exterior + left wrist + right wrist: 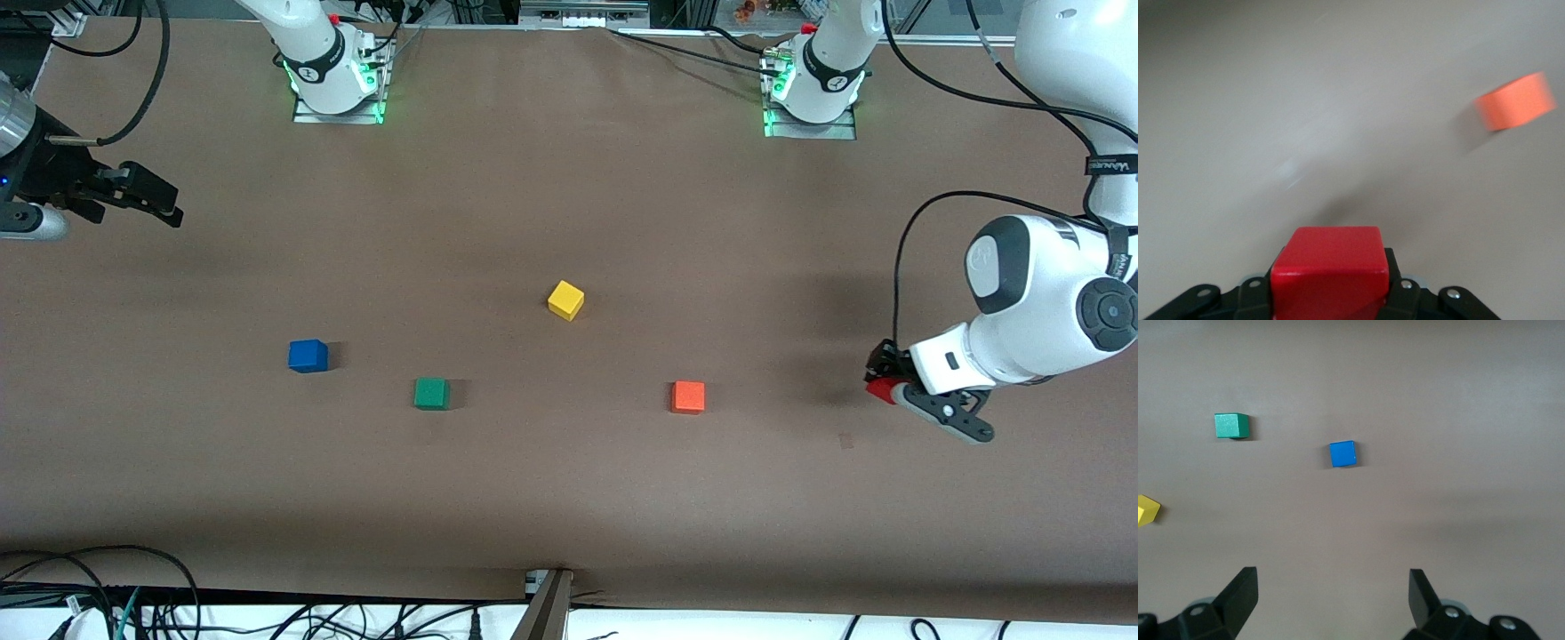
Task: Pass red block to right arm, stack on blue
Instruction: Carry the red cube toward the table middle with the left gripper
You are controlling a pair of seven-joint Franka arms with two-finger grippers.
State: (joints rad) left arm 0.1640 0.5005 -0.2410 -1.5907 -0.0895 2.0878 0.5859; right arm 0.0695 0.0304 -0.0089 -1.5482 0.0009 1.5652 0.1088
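Front view: the red block (881,391) is gripped in the left pincer (889,393), which is held over the bare table (569,498) at the left arm's end, past the orange cube (688,396). Only a small part of the block is seen below the white wrist housing.

Left wrist view: the red block (1330,273) is clamped between the black linkage fingers (1405,297) of the left pincer (1331,293), its top face and one side face exposed. The orange cube (1515,101) is seen blurred, well apart from the held block.

Front view: the right pincer (147,197) is held over the table at the right arm's end and carries nothing. The blue cube (308,356) is resting on the table, nearer to the front camera than that pincer. The green cube (431,393) is found beside the blue cube, toward the left arm's end and slightly nearer to the camera. The yellow cube (565,300) is lying farther from the camera, between the green and orange cubes, turned at an angle.

Right wrist view: the right pincer (1331,597) is spread wide, both fingertips (1241,593) visible with bare table between them. The blue cube (1343,453), green cube (1231,425) and yellow cube (1147,509) are all recorded on the table, none touching.
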